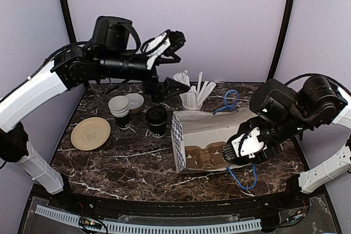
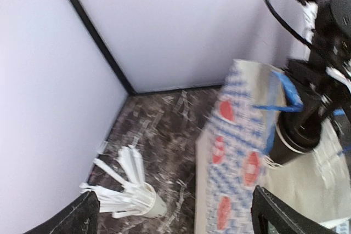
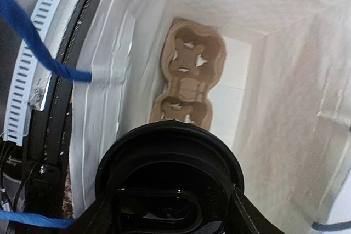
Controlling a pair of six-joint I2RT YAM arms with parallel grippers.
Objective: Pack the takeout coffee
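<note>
The bench (image 1: 126,160) is carrying the paper bag (image 1: 205,132), which appears to be standing upright with the mouth facing up. I judge it is placed so that an arm can be reaching in from above. The cardboard carrier (image 3: 186,75) is resting at the far end of the bag with its cup holes facing the opening, ready to take a cup.

The takeout coffee (image 3: 170,173) is sitting just at the bag's mouth, and in the right wrist view the carrier is lying at 12 o'clock from it. The right gripper (image 3: 170,215) is clamping this cup from both sides. Its fingers (image 3: 104,212) are pressing under the lid rim, apart only by the width of the cup.

The left gripper (image 2: 174,201) is hanging high over the bench at about 11 o'clock from the bag. Its jaws are standing wide apart and holding nothing, and I judge it is moving clear of the work.

A second capped cup (image 1: 157,120) is standing on the bench at 9 o'clock from the bag, near the straw cup (image 1: 192,101).
</note>
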